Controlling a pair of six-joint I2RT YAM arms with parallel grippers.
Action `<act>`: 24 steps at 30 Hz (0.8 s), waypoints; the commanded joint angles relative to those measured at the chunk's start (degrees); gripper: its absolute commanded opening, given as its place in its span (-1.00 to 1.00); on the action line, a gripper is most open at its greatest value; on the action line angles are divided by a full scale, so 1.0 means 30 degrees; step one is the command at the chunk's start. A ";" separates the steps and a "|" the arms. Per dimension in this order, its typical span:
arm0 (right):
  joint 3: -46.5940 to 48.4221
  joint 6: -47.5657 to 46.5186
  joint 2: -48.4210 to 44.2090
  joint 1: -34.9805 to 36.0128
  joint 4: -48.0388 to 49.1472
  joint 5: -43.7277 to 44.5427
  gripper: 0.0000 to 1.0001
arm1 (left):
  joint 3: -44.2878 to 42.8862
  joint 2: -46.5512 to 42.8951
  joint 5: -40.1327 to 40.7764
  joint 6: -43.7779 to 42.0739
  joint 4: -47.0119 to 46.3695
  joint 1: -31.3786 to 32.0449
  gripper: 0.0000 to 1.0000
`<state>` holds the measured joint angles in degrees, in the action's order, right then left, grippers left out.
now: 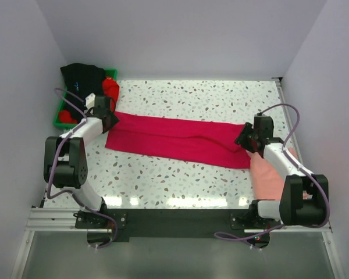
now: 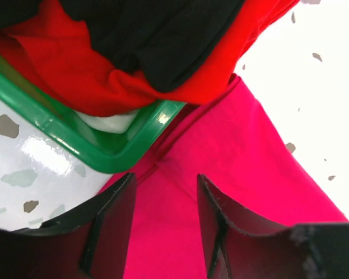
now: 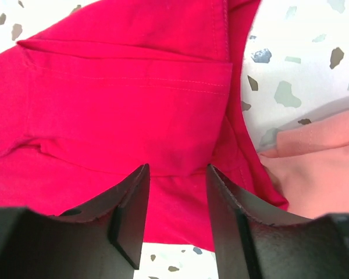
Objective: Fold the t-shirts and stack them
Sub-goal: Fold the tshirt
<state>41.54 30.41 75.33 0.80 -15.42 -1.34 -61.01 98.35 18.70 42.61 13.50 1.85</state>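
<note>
A crimson-pink t-shirt (image 1: 177, 138) lies folded into a long band across the table. My left gripper (image 1: 108, 114) hovers over its left end, jaws open, with only flat cloth (image 2: 232, 168) showing between the fingers (image 2: 113, 218). At the band's right end my right gripper (image 1: 246, 138) is also open above the cloth (image 3: 122, 99), gripping nothing. A salmon-pink t-shirt (image 1: 273, 174) lies by the right arm, its edge (image 3: 320, 168) next to the crimson one. A black t-shirt (image 1: 81, 75) and a bright red t-shirt (image 1: 111, 88) are heaped in the tray.
The green plastic tray (image 1: 59, 116) stands at the back left, and its corner (image 2: 122, 157) almost touches the crimson shirt's end. White walls close in the speckled table (image 1: 192, 96) on the left, back and right.
</note>
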 commanded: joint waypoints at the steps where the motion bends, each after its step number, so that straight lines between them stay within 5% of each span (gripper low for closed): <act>1: 0.0915 -0.0352 -0.0794 -0.0061 0.0220 -0.0402 0.00 | 0.0356 -0.1813 -0.0196 0.0503 -0.0805 -0.0235 0.04; 13: 0.7328 -0.1788 0.5209 0.1638 -0.1421 0.2410 0.08 | 0.0417 -0.1582 -0.3095 -0.0462 -0.2299 -0.0235 0.11; 24: 1.2166 -0.3194 0.9983 0.3746 -0.1628 0.2001 0.10 | 0.0679 -0.1405 -0.6841 -0.0873 -0.4205 0.0058 0.20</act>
<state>73.73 23.38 103.22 9.47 -19.84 3.99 -59.11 94.26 3.07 41.89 5.82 1.61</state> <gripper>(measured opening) 0.544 0.592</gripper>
